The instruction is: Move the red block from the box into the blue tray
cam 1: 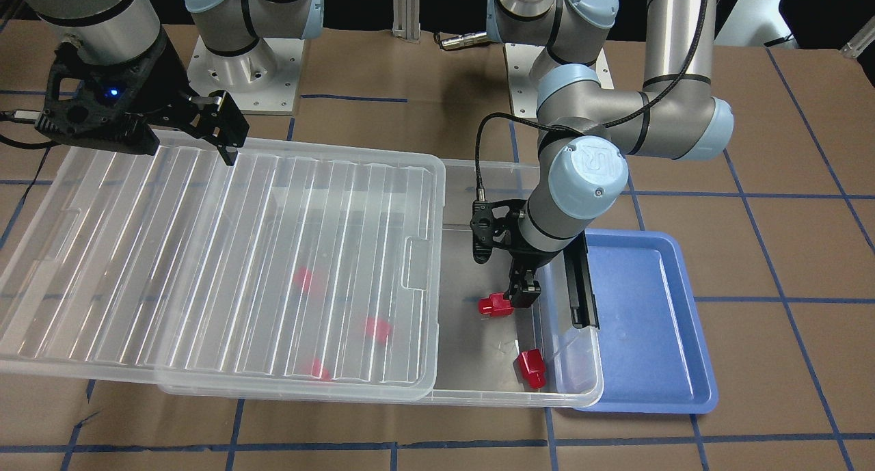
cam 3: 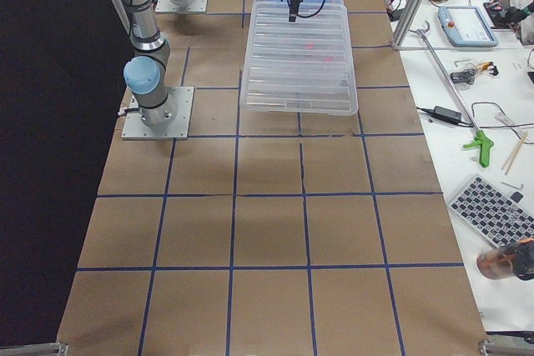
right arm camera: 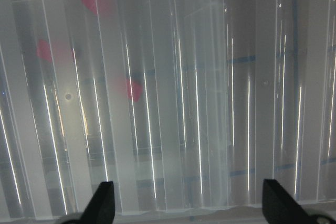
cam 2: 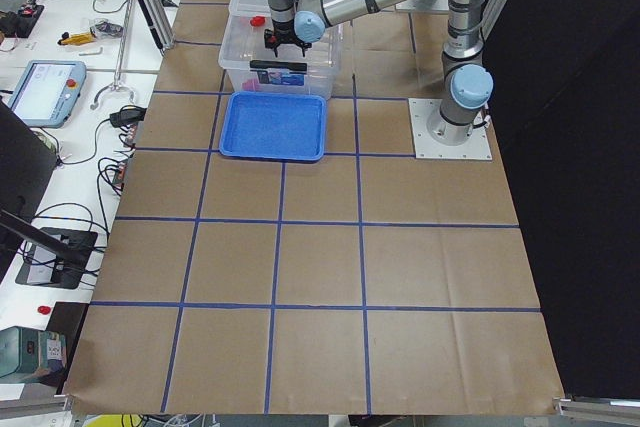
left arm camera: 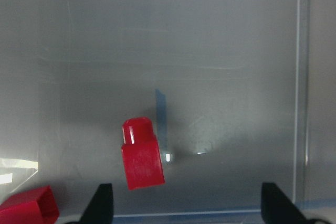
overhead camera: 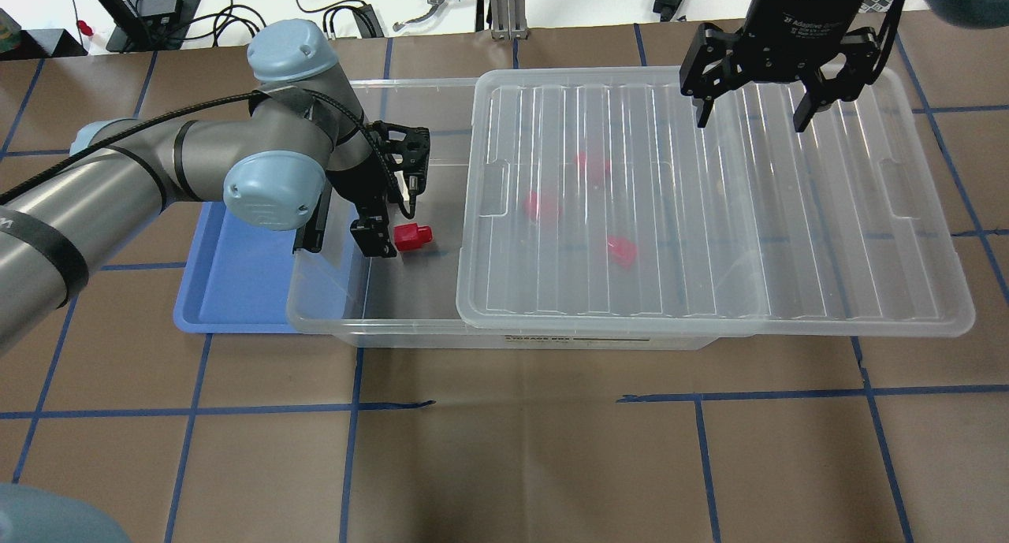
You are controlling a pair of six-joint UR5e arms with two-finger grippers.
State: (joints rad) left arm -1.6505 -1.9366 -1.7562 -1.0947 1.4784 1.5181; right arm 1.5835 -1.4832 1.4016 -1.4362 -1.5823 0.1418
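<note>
The box [cam 1: 478,392] is a clear bin, and its ribbed lid [cam 1: 205,252] is slid aside so the end by the blue tray [cam 1: 649,320] stands uncovered. My left gripper [cam 1: 523,290] is open and reaches down into that uncovered end. In the left wrist view a red block [left arm camera: 142,156] lies on the box floor between the fingers, nearer the left finger [left arm camera: 102,203]. It also shows in the front view [cam 1: 495,305] and the overhead view [overhead camera: 413,236]. A second red block [cam 1: 532,367] lies close by. My right gripper [overhead camera: 754,111] is open and empty above the lid.
Three more red blocks show blurred under the lid [overhead camera: 709,212], one of them near the lid's front edge [overhead camera: 621,250]. The black clip bar [cam 1: 581,286] sits on the box end next to the tray. The blue tray [overhead camera: 236,283] holds nothing and is partly under the box end.
</note>
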